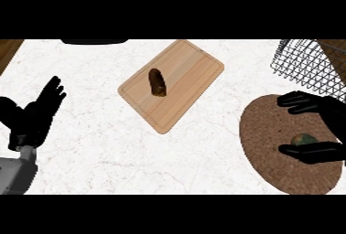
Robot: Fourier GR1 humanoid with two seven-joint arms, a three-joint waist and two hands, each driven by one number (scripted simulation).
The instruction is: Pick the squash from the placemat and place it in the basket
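The squash (305, 139), small, round and green-brown, lies on the round brown woven placemat (270, 137) at the right. My right hand (317, 153) reaches over the mat from the right edge. Its fingers are spread above the squash and its thumb lies just below it, touching or nearly touching; the hand is open around the squash, not closed on it. The wire basket (304, 64) stands at the top right, just beyond the mat. At the left edge my left hand (39, 112) rests open, fingers up.
A wooden cutting board (196, 64) lies tilted in the middle of the white marble counter, with a dark brown oblong food item (157, 82) on it. A dark object (94, 41) shows at the counter's far edge, upper left.
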